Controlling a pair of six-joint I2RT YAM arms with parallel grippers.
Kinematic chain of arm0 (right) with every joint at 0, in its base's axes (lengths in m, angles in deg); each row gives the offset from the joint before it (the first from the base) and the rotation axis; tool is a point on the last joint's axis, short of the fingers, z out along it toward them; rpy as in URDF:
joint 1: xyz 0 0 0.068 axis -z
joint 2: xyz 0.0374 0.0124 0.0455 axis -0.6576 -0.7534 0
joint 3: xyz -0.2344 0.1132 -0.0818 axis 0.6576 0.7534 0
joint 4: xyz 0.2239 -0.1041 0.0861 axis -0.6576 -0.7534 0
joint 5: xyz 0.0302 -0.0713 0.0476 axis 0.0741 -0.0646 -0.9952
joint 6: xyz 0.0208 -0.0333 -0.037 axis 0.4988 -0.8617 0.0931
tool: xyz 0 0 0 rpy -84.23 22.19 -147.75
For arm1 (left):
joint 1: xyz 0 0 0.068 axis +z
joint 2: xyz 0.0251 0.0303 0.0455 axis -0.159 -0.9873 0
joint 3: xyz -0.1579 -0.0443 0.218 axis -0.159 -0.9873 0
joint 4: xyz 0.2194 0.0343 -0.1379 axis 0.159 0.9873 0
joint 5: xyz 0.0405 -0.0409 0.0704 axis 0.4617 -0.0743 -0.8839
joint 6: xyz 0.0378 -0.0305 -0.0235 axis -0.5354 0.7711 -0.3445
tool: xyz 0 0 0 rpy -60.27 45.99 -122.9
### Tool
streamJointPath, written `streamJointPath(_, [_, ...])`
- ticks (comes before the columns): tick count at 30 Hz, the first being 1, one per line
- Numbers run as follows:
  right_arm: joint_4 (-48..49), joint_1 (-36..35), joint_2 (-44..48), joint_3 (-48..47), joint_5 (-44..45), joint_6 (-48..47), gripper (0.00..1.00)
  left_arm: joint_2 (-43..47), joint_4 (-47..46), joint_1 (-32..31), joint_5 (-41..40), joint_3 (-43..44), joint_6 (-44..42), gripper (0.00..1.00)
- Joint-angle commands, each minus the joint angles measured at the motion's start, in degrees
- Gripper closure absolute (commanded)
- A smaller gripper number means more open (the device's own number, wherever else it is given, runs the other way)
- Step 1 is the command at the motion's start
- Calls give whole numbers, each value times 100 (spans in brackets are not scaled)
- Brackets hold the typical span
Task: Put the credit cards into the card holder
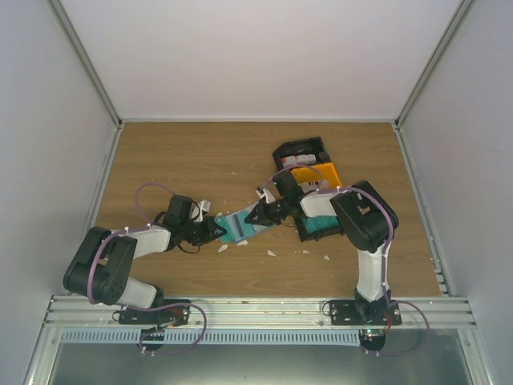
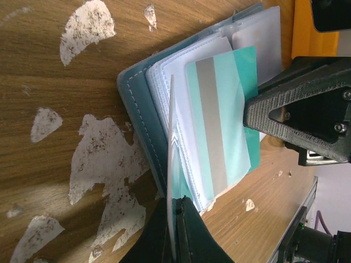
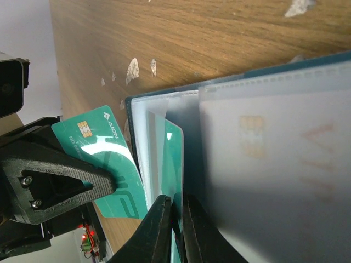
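Your two arms meet at the middle of the wooden worktop (image 1: 192, 160), where the card holder (image 1: 239, 227) lies open, its teal cover on the wood and its clear plastic sleeves fanned up. The left arm (image 1: 140, 241) reaches in from the left and the right arm (image 1: 365, 224) from the right, with the holder between their tips.

Your left jaws are closed. The left wrist view shows the two black fingers (image 2: 192, 238) pinched on a thin pale edge seen end-on, standing just beside the holder's stitched cover. The right wrist view gives its face: a teal chip card (image 3: 101, 148) with white lettering, lying alongside the cover's edge and outside the sleeves.

Your right jaws are closed as well, their fingers (image 3: 156, 233) nipping the edge of a second teal card that stands between the sleeves. From the left wrist it reads as the striped card (image 2: 219, 120), with a silver band running its length. Most of it sits behind a clear sleeve and one side is bare, with the right arm's fingertip at that bare side. You cannot tell whether it is fully seated in a pocket.

Around the right arm stand three open bins: one black bin (image 1: 321, 144) farthest back, the orange bin (image 1: 325, 172) in front of it, and a black bin with teal contents (image 1: 325, 228) partly hidden under the arm. White scraps (image 1: 271, 253) lie on the worktop near the holder, and pale worn patches (image 2: 88, 27) mark the wood.
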State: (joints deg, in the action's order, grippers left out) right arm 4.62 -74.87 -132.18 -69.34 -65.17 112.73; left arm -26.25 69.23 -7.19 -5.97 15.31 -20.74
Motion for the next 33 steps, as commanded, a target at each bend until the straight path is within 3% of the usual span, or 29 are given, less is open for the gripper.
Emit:
streamJointPath(1, [-100, -91, -171, -195, -18, -176, 93, -102, -14, 25, -109, -140, -126, 100])
streamJointPath(18, [-710, -171, -461, -640, 57, -768, 92, -200, -15, 17, -109, -105, -155, 100])
streamJointPath(26, [-894, -248, -40, -650, 521, -1098, 73, -184, -11, 22, -125, -96, -142, 100])
streamJointPath(33, [-1520, -493, 222, -880, 1560, -1348, 62, -196, -5, 24, -133, -68, -141, 100])
